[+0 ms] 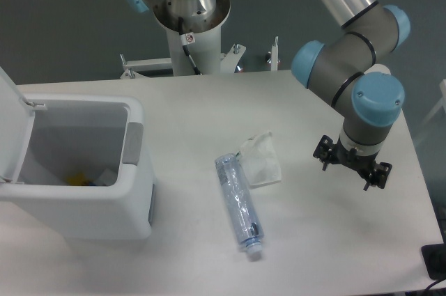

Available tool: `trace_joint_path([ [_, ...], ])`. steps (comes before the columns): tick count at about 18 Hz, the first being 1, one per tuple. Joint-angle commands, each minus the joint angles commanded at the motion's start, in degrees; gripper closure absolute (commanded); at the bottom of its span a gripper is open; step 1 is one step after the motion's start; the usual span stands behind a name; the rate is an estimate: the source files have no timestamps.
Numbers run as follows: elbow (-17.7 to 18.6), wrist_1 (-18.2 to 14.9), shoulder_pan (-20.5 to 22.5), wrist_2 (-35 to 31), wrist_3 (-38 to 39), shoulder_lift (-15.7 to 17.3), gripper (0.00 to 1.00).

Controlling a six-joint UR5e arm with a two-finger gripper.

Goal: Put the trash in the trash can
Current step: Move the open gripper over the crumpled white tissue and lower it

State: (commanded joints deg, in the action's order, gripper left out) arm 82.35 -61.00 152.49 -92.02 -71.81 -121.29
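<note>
1. Camera view: the trash can (83, 191) is stood at one end of the desk (209, 101), lid swung up and back, so the mouth is left clear for a drop from above. Small items are glimpsed inside.
2. The bottle (239, 202) is laid flat beside the can, cap end pointing away from the arm's base; the bag (261, 160) is touching it on the side farther from the can.
3. The hand (352, 164) is held well beyond the bag, nothing gripped; it is wide open.
4. Neither piece is binned yet.
</note>
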Motion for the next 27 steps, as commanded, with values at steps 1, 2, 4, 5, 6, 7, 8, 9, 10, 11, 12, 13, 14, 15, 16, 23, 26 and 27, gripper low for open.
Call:
trace_joint_path([
  [1,0.2,0.1,-0.1,0.0,0.0,0.1,0.0],
  [2,0.2,0.1,-0.1,0.0,-0.1,0.1,0.0],
  [4,0.2,0.1,-0.1,0.0,-0.2,0.3,0.0],
  [5,0.3,0.0,-0.3,-0.1,0.0,0.3,0.0],
  [6,0.2,0.0,-0.6,0.0,0.0,0.1,0.0],
  [7,0.2,0.0,-0.8,0.4,0.0,0.2,0.0],
  [8,0.4,0.0,-0.8,0.9,0.2,0.2,0.0],
  [9,1.7,0.0,-0.8,1.5,0.5,0.6,0.0],
  [10,2.9,0.1,-0.8,1.6,0.6,0.9,0.0],
  [11,3.4,0.1,-0.9,1.6,0.5,1.3,0.0],
  [12,4.5,0.1,-1.0,1.7,0.5,1.9,0.0],
  [13,5.7,0.1,-1.0,1.8,0.6,2.9,0.0],
  [14,7.0,0.2,-1.0,1.8,0.5,3.9,0.0],
  [15,8.8,0.5,-1.0,2.2,0.6,4.8,0.0],
  [16,11.5,2.0,-1.0,3.7,0.7,5.8,0.0],
  [23,19.8,5.1,-3.2,4.9,5.2,8.5,0.0],
  [26,21.6,5.6,-5.6,6.2,6.5,8.9,0.0],
  [27,22.2,5.6,-6.5,6.2,7.0,9.5,0.0],
])
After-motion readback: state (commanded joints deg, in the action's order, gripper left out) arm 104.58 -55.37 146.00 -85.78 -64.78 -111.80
